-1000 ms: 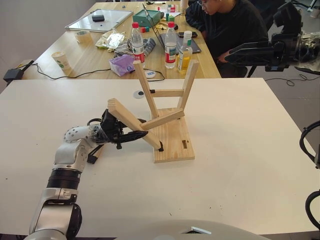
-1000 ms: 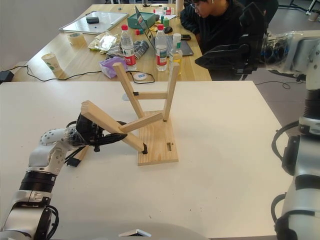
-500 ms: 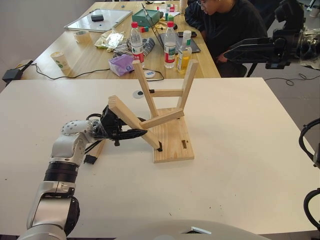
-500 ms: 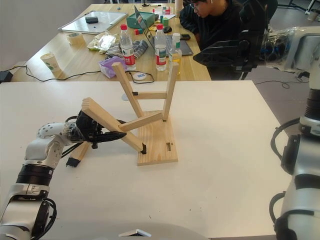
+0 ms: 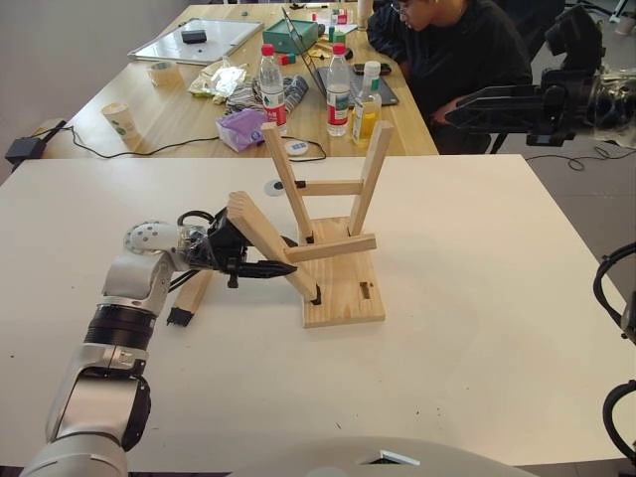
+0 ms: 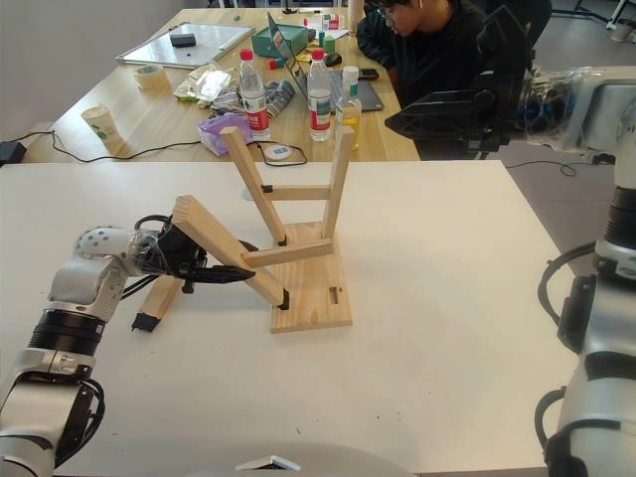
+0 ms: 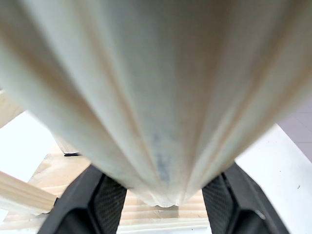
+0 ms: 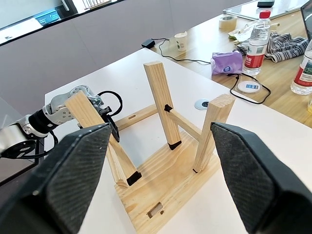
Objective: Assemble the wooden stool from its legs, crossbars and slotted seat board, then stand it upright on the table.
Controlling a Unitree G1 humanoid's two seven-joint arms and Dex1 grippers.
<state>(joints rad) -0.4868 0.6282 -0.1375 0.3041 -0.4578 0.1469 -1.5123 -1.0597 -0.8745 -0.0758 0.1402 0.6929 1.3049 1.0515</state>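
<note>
The slotted seat board lies flat on the white table. Two legs stand in its far slots, joined by a crossbar. A third leg leans tilted, foot at the near left slot, with a second crossbar running from it toward the right upright. My left gripper is shut on this tilted leg; its pads press the wood. My right gripper hangs open, high beyond the table's far right, looking down on the stool.
A loose leg lies on the table left of the board, under my left forearm. A round grommet sits behind the stool. The wooden table behind holds bottles, a cup and a laptop; a person sits there.
My left gripper has pushed the tilted leg right and more upright. Its crossbar has levelled, and its free end now hangs clear of the right upright leg. The right arm has barely shifted.
</note>
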